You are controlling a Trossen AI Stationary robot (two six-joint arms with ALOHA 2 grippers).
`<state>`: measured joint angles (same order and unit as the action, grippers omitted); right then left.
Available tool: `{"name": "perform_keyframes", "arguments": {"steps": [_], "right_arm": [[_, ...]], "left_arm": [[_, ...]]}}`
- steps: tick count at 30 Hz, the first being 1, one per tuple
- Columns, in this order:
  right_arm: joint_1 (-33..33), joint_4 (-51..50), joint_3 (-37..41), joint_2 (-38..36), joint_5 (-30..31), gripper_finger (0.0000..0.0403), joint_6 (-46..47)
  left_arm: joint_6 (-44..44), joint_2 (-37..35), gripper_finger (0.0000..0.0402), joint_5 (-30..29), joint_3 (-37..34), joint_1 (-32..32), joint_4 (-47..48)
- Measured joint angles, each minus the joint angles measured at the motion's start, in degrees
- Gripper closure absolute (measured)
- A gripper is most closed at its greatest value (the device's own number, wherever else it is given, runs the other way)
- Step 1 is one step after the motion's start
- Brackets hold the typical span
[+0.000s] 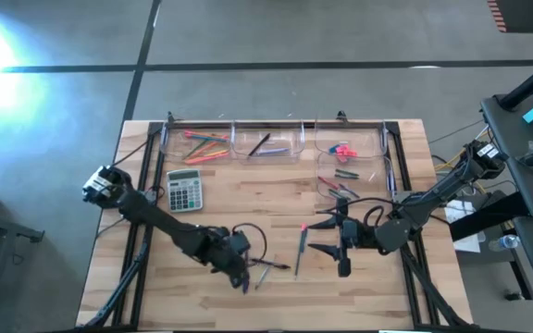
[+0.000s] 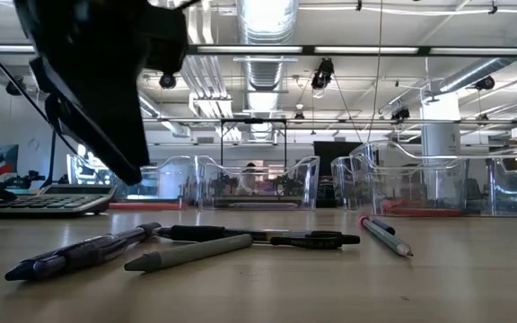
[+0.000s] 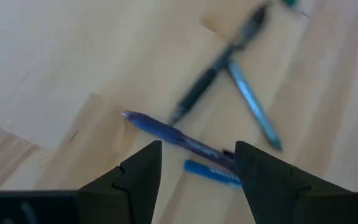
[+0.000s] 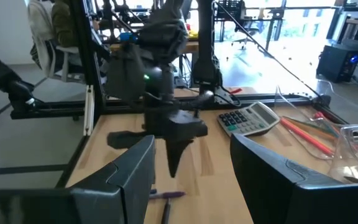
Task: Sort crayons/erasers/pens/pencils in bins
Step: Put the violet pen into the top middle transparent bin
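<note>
Several loose pens lie flat on the wood near the table's near edge: a purple pen (image 3: 166, 132), a black pen (image 3: 219, 65) crossed by a blue-grey pen (image 3: 253, 106), and a short blue piece (image 3: 210, 173). A grey pencil with a pink end (image 1: 300, 245) lies to their right. My left gripper (image 3: 197, 174) hovers open above the purple pen, raised off the table in the low view (image 2: 97, 81). My right gripper (image 1: 327, 235) is open, right of the pencil, touching nothing. Three clear bins (image 1: 265, 153) stand along the far edge and a fourth in front of the right one, holding bright pencils (image 1: 206, 146), dark pens and pink erasers (image 1: 343, 149).
A grey calculator (image 1: 185, 190) sits left of centre, in front of the bins. A black metal frame (image 1: 137, 185) runs along the table's sides. Bare wood (image 1: 248, 208) lies between the bins and the loose pens. Desks and a chair stand in the room beyond.
</note>
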<state>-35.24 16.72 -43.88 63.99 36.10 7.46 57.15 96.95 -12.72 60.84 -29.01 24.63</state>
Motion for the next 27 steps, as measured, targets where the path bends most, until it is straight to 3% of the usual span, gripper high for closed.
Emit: {"name": "perform_keyframes", "arguments": {"steps": [9,22,27], "right_arm": [[-0.02,-0.18,0.0,0.0,0.0,0.0202,-0.02],[0.0,-0.18,0.02,0.0,-0.02,0.0202,-0.02],[0.0,-0.11,0.02,0.0,0.0,0.0202,-0.02]], "left_arm": [[6.62,5.05,0.0213,8.99,0.04,5.16,0.41],[4.23,11.19,0.0216,9.45,4.97,6.87,5.14],[3.97,12.69,0.0257,9.48,6.62,7.34,7.59]]}}
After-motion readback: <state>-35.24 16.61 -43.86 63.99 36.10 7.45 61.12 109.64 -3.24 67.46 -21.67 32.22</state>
